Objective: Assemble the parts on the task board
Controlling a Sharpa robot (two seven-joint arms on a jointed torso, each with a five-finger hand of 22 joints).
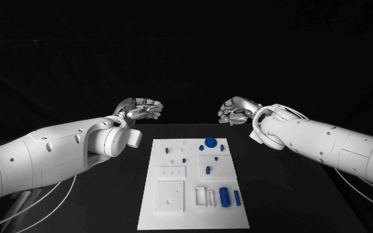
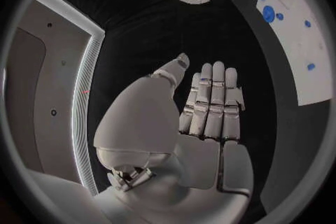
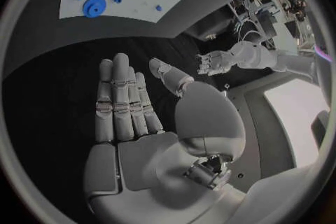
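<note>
Blue parts (image 1: 225, 196) on the board (image 1: 194, 211) look light, rigid, slick: pinch across sides; left hand (image 1: 140, 108) and right hand (image 1: 235, 111) empty, fingers partly curled.

We see the task board (image 1: 194, 190) with blue parts (image 1: 225, 197) on it; beyond its far end, left hand (image 1: 142, 109) and right hand (image 1: 235, 111) hover empty.

The task board (image 1: 194, 211) ends just above the head view's bottom edge. Its small blue parts (image 1: 212, 144) are clear enough to tell their shapes. In both wrist views the board is cut by the circle's rim.
</note>
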